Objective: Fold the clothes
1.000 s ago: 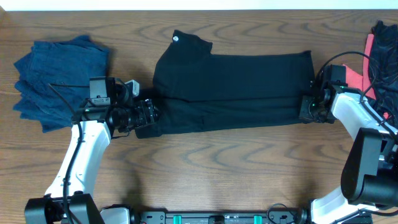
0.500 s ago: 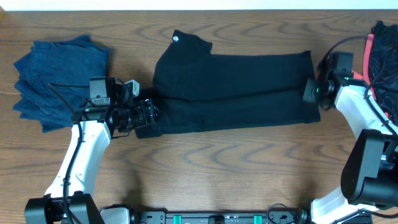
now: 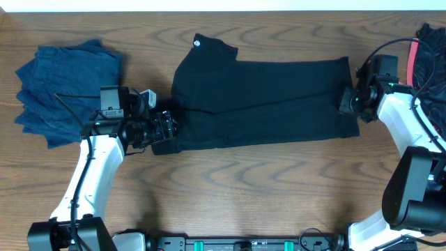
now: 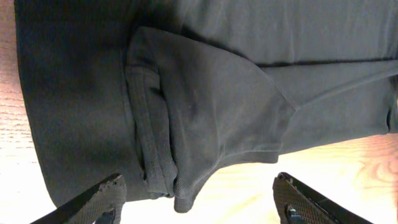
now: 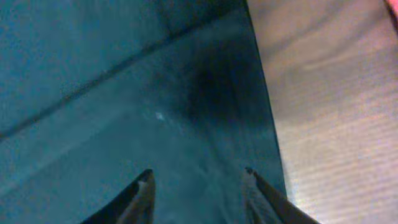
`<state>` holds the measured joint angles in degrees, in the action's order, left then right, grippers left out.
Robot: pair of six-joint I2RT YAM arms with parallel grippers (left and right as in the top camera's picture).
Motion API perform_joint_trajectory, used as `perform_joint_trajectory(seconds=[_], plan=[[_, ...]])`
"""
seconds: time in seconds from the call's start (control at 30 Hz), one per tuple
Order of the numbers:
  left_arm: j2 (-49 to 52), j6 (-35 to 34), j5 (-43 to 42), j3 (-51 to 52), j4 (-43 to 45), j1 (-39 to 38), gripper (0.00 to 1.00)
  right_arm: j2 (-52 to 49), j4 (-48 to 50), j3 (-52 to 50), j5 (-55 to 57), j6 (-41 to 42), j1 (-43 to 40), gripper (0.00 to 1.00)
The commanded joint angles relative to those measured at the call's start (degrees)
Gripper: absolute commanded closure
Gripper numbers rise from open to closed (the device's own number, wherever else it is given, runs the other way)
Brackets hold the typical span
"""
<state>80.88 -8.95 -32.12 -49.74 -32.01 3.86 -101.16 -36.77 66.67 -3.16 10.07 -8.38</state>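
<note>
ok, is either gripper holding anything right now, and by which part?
Nothing is held. The left gripper is open over the left end of the black garment, and the right gripper is open over its right edge. Neither pinches any fabric.

Overhead straight down on the whole table [image 3: 230, 181]; both wrist views close above the black garment [image 4: 205, 93], opposite ends.

Counted on the worktop [image 3: 244, 181]: one black garment [image 3: 258, 101] spread out, one blue pile [image 3: 63, 87], one black heap [image 3: 433, 49] with one coral-red piece [image 3: 414, 52]. Two arms, two pincers: left pincer [image 4: 199, 199], right pincer [image 5: 199, 186].
</note>
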Motion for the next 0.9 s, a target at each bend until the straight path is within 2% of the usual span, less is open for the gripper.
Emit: perform_joint_trajectory(seconds=[0.0,0.1,0.17,0.33,0.43,0.5,0.7,0.83,0.87], plan=[[-0.2,0.76,0.11,-0.13,-0.11,0.07,0.22,0.74,-1.14,-0.35,1.46,0.26,0.52,0.71],[-0.2,0.79,-3.3,-0.13,-0.07,0.07,0.22,0.74,-1.05,-1.84,1.7,-0.07,0.52,0.87],[-0.22,0.79,-6.03,-0.13,-0.11,0.04,0.22,0.74,0.17,-3.54,1.68,-0.04,0.52,0.9],[-0.2,1.2,-9.03,-0.13,-0.57,-1.97,0.23,0.74,7.34,-9.81,1.66,-0.02,0.52,0.88],[-0.07,1.46,-8.76,-0.07,-1.03,-4.79,0.23,0.74,10.62,-12.76,1.68,-0.07,0.52,0.79],[0.22,1.4,-8.28,-0.07,-1.07,-6.71,0.22,0.74,11.69,-14.19,1.66,-0.07,0.52,0.79],[1.7,0.52,-1.55,0.02,-1.33,-13.55,0.22,0.74,11.34,-15.37,1.66,-0.04,0.52,0.78],[3.8,0.55,6.25,0.04,-0.37,-18.49,0.21,0.74,11.06,-15.37,1.64,-0.04,0.52,0.76],[4.66,0.55,8.26,0.04,0.39,-19.76,0.18,0.74,11.06,-15.37,1.64,-0.04,0.52,0.76]])
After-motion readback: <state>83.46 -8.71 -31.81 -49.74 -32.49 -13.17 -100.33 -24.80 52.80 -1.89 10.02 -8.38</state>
